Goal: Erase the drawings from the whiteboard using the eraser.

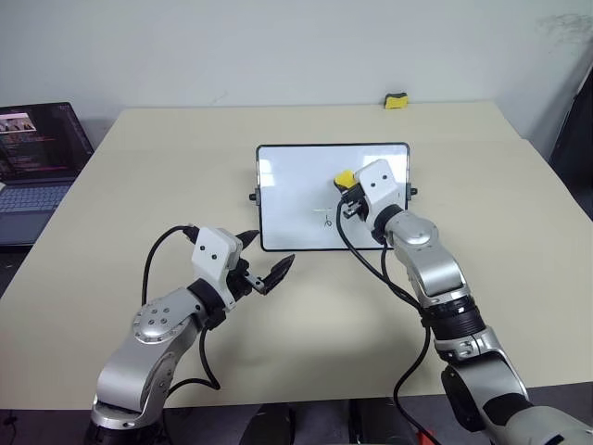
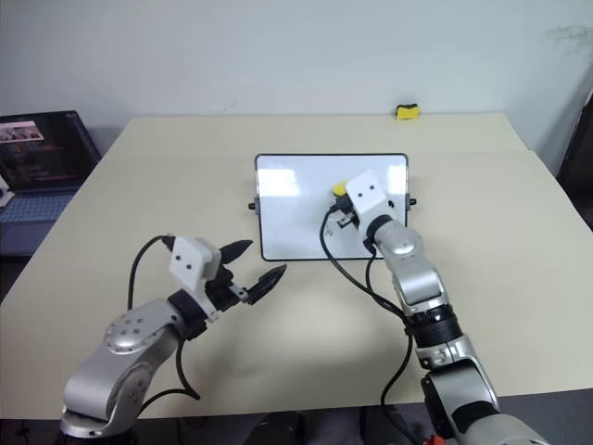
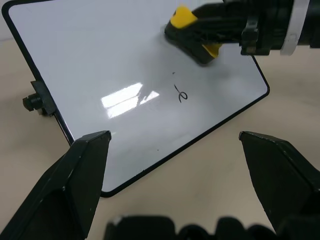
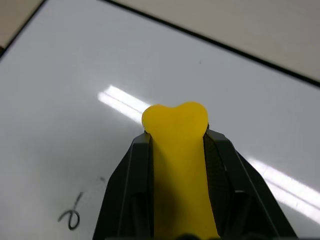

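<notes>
Yellow eraser (image 4: 177,165) pinched in right gripper (image 1: 350,195) fingers, poised over whiteboard (image 1: 296,199) above remaining drawing (image 3: 182,93); left gripper (image 1: 264,264) idle, fingers wide.

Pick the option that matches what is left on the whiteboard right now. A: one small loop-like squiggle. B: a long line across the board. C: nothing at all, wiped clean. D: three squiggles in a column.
A: a single loop-shaped mark remains on the whiteboard, nearer its front edge than the eraser held in the right gripper; the surface around it is otherwise white.
</notes>
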### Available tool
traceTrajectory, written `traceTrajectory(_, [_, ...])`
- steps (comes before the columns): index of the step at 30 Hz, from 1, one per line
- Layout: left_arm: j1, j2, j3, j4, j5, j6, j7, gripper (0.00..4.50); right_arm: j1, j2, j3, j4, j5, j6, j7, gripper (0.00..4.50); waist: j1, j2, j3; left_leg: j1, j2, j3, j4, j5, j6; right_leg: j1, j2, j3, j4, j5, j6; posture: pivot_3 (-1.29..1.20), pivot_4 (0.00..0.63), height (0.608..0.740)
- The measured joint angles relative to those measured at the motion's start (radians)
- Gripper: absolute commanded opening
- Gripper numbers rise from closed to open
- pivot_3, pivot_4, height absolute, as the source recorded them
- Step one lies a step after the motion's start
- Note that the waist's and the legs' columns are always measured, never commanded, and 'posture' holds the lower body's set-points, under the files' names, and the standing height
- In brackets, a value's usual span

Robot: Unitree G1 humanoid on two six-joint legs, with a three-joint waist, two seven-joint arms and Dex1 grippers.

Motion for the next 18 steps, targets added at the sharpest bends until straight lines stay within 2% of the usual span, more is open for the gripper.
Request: traceTrajectory(18, [0.009,0.007,0.024,-0.001,-0.001,0.000,0.009,4.50,0.118,-0.011,0.106,0.026,-0.050,-0.140,0.043,1.09,-0.002,0.000,0.000,0.007,0.002,0.001,0.000,0.000,0.000,0.005,0.003,0.002,0.002,0.001,-0.001,0.00,0.150,0.740])
